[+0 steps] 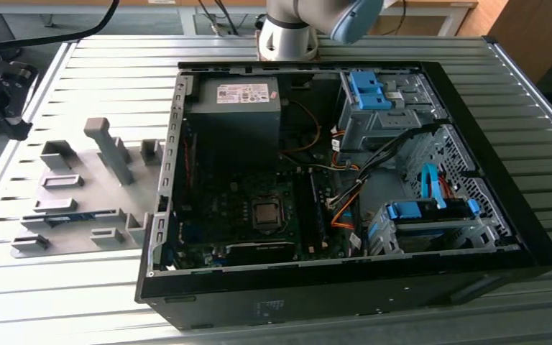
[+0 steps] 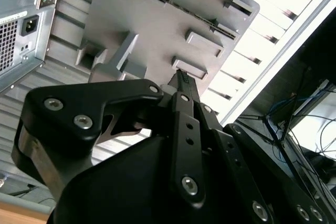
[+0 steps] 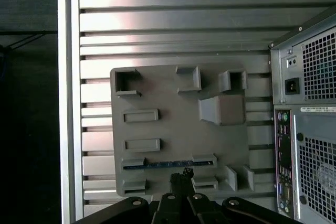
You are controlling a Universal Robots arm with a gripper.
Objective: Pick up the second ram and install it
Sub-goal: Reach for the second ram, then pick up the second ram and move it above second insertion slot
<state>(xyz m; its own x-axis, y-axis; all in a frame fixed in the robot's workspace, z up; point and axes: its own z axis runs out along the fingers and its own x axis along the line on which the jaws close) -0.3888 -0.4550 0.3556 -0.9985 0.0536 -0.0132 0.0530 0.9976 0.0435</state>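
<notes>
Okay, I see my gripper (image 3: 182, 172) pressed together and empty, hovering above the second ram (image 3: 168, 164), which lies in its grey holder (image 3: 173, 129) on the table (image 3: 157, 24).

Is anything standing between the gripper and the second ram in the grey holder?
Nothing visible does. In the first wrist view the gripper hangs near the second ram, which lies exposed between its grey holder blocks.

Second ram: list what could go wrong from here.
1. The second ram sits edge-up between grey holder blocks; a misaligned claw may strike them.
2. Orange cables lie beside the black slots in the case; they might snag during installation.
</notes>
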